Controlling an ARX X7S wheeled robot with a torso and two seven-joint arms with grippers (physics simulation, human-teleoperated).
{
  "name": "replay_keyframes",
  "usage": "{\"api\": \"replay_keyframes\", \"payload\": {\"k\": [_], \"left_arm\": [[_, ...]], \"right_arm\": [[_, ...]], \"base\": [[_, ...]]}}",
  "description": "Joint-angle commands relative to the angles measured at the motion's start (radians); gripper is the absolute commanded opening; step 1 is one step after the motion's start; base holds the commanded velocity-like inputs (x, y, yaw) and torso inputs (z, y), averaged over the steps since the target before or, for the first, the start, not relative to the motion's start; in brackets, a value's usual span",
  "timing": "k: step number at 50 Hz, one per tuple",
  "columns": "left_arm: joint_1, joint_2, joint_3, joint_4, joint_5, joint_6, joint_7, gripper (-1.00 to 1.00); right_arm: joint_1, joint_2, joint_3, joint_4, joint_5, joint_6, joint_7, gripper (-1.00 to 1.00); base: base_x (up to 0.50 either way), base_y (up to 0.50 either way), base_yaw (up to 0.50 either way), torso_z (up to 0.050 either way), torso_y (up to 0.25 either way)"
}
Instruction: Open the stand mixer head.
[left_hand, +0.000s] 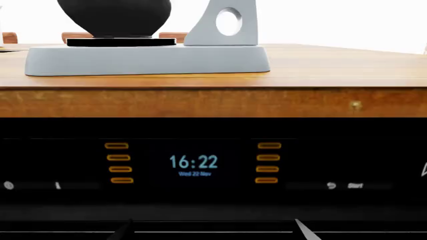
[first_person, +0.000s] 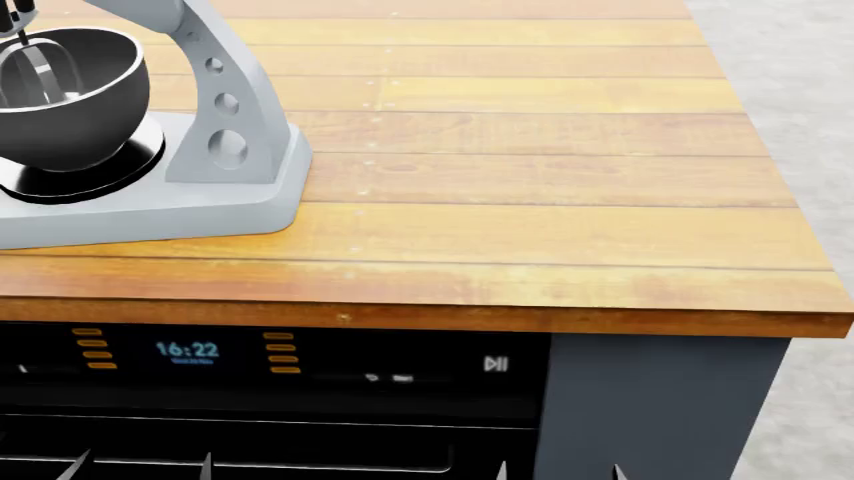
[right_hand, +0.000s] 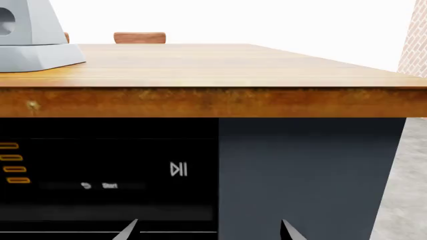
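The stand mixer stands on the wooden counter at the far left of the head view. Only a sliver of the light grey stand mixer head (first_person: 131, 12) shows at the top edge, with its thin beater (first_person: 32, 62) down in the dark bowl (first_person: 74, 100). The holed upright (first_person: 220, 110) rises from the flat base (first_person: 160, 215). The left wrist view shows the bowl (left_hand: 113, 17), upright (left_hand: 227, 25) and base (left_hand: 147, 60); the head is out of view there. My left gripper (first_person: 140, 468) (left_hand: 215, 231) and right gripper (first_person: 561, 470) (right_hand: 208, 231) are open, empty and low before the counter's front.
Under the wooden counter (first_person: 534, 180) sits a black oven panel (first_person: 187, 350) showing 16:22, with a dark grey cabinet side (first_person: 667, 410) to its right. The counter's right edge meets grey floor (first_person: 801, 80). Chair backs (right_hand: 139, 37) stand beyond the counter.
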Motion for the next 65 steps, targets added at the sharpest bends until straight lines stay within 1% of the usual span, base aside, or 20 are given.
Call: {"api": "replay_keyframes", "payload": {"k": [1, 12, 14, 16, 17, 21, 23, 24, 26, 28, 30, 31, 33, 35, 36, 39, 43, 50, 59, 65], "left_arm": [[0.004, -0.016, 0.017, 0.008, -0.018, 0.0, -0.018, 1.0], [0.008, -0.046, 0.052, 0.024, -0.06, 0.011, -0.05, 1.0], [0.0, -0.047, 0.053, 0.025, -0.053, -0.038, -0.074, 1.0], [0.003, -0.053, 0.054, 0.016, -0.073, 0.02, -0.06, 1.0], [0.004, -0.055, 0.055, 0.018, -0.082, 0.006, -0.058, 1.0], [0.004, -0.062, 0.064, 0.017, -0.078, -0.001, -0.073, 1.0], [0.006, -0.066, 0.067, 0.02, -0.079, -0.01, -0.079, 1.0], [0.003, -0.068, 0.07, 0.021, -0.088, -0.018, -0.072, 1.0], [-0.002, -0.075, 0.078, 0.033, -0.101, -0.031, -0.06, 1.0], [-0.001, -0.083, 0.087, 0.056, -0.084, -0.041, -0.07, 1.0], [-0.014, -0.083, 0.076, 0.094, -0.071, -0.087, -0.106, 1.0], [-0.016, -0.088, 0.079, 0.11, -0.076, -0.101, -0.101, 1.0], [-0.03, -0.102, 0.071, 0.194, -0.07, -0.19, -0.121, 1.0], [-0.053, -0.111, 0.062, 0.251, -0.079, -0.258, -0.128, 1.0], [-0.08, -0.121, 0.062, 0.307, -0.078, -0.313, -0.131, 1.0], [-0.121, -0.136, 0.065, 0.393, -0.075, -0.406, -0.138, 1.0], [-0.219, -0.151, 0.082, 0.5, -0.069, -0.555, -0.143, 1.0], [-0.368, -0.174, 0.037, 0.679, -0.118, -0.772, -0.138, 1.0], [-0.39, -0.181, 0.033, 0.728, -0.131, -0.819, -0.144, 1.0], [-0.381, -0.182, 0.022, 0.738, -0.14, -0.82, -0.148, 1.0]], "right_arm": [[0.001, 0.015, -0.021, 0.001, 0.01, 0.004, 0.026, 1.0], [-0.002, 0.048, -0.058, -0.009, 0.038, 0.012, 0.065, 1.0], [-0.003, 0.051, -0.062, -0.012, 0.041, 0.013, 0.07, 1.0], [-0.001, 0.054, -0.065, -0.012, 0.044, 0.018, 0.077, 1.0], [0.0, 0.054, -0.066, -0.014, 0.045, 0.026, 0.083, 1.0], [0.004, 0.056, -0.066, -0.026, 0.061, 0.074, 0.098, 1.0], [0.009, 0.058, -0.072, -0.036, 0.061, 0.133, 0.109, 1.0], [0.019, 0.059, -0.077, -0.046, 0.058, 0.207, 0.119, 1.0], [0.033, 0.067, -0.088, -0.07, 0.06, 0.292, 0.117, 1.0], [0.031, 0.078, -0.095, -0.068, 0.061, 0.22, 0.103, 1.0], [0.045, 0.088, -0.105, -0.096, 0.022, 0.202, 0.132, 1.0], [0.051, 0.088, -0.102, -0.101, 0.005, 0.192, 0.153, 1.0], [0.099, 0.086, -0.074, -0.155, 0.042, 0.27, 0.152, 1.0], [0.139, 0.091, -0.077, -0.181, 0.035, 0.297, 0.16, 1.0], [0.171, 0.095, -0.078, -0.216, 0.04, 0.33, 0.156, 1.0], [0.218, 0.098, -0.072, -0.268, 0.049, 0.383, 0.164, 1.0], [0.309, 0.104, -0.056, -0.326, 0.073, 0.47, 0.166, 1.0], [0.452, 0.114, -0.035, -0.414, 0.1, 0.584, 0.176, 1.0], [0.482, 0.116, -0.018, -0.449, 0.134, 0.609, 0.184, 1.0], [0.474, 0.124, -0.032, -0.457, 0.125, 0.579, 0.192, 1.0]], "base": [[0.0, 0.0, 0.0, 0.0, 0.0], [0.0, 0.0, 0.0, 0.0, 0.0], [0.0, 0.0, 0.0, 0.0, 0.0], [0.0, 0.0, 0.0, 0.0, 0.0], [0.0, 0.0, 0.0, 0.0, 0.0], [0.0, 0.0, 0.0, 0.0, 0.0], [0.0, 0.0, 0.0, 0.0, 0.0], [0.0, 0.0, 0.0, 0.0, 0.0], [0.0, 0.0, 0.0, 0.0, 0.0], [0.0, 0.0, 0.0, 0.0, 0.0], [0.0, 0.0, 0.0, 0.0, 0.0], [0.0, 0.0, 0.0, 0.0, 0.0], [0.0, 0.0, 0.0, 0.0, 0.0], [0.0, 0.0, 0.0, 0.0, 0.0], [0.0, 0.0, 0.0, 0.0, 0.0], [0.0, 0.0, 0.0, 0.0, 0.0], [0.0, 0.0, 0.0, 0.0, 0.0], [0.0, 0.0, 0.0, 0.0, 0.0], [0.0, 0.0, 0.0, 0.0, 0.0], [0.0, 0.01, 0.0, 0.0, 0.0]]}}
